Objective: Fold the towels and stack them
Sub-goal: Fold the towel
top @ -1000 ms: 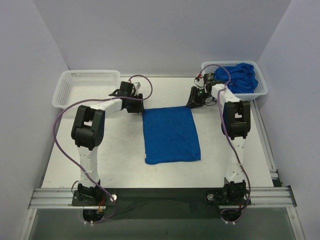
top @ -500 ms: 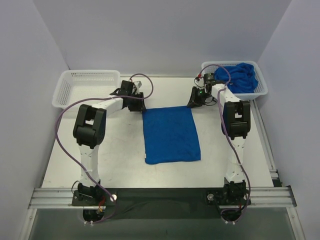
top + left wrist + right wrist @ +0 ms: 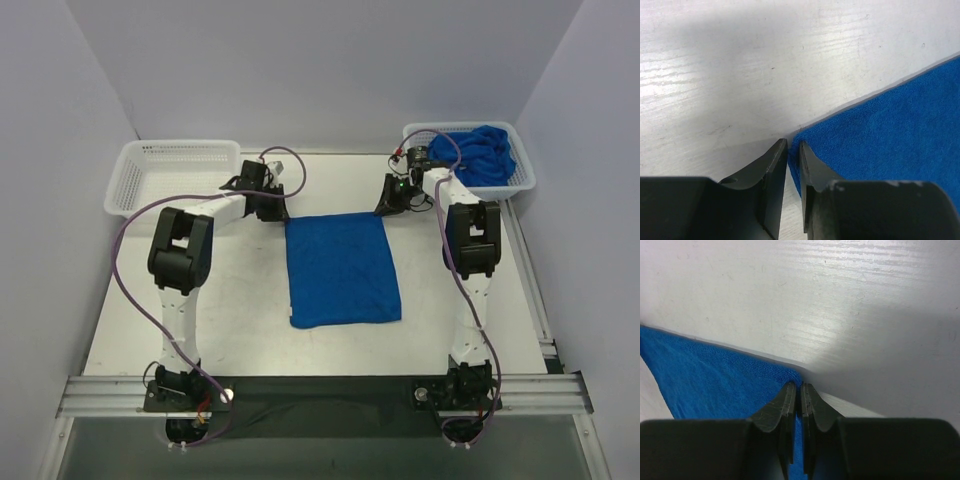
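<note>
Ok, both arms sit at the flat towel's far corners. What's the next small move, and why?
Probably close the left gripper fully, then lift both corners together. The right gripper looks shut on its corner of the flat towel, while the left jaws show a slit around theirs, so that grip is unsure.

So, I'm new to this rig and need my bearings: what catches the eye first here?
A royal-blue towel lies flat mid-table, the left gripper and right gripper each set at one of its far corners. Far right, a heap of blue towels fills a white basket; its twin far left looks empty.
</note>
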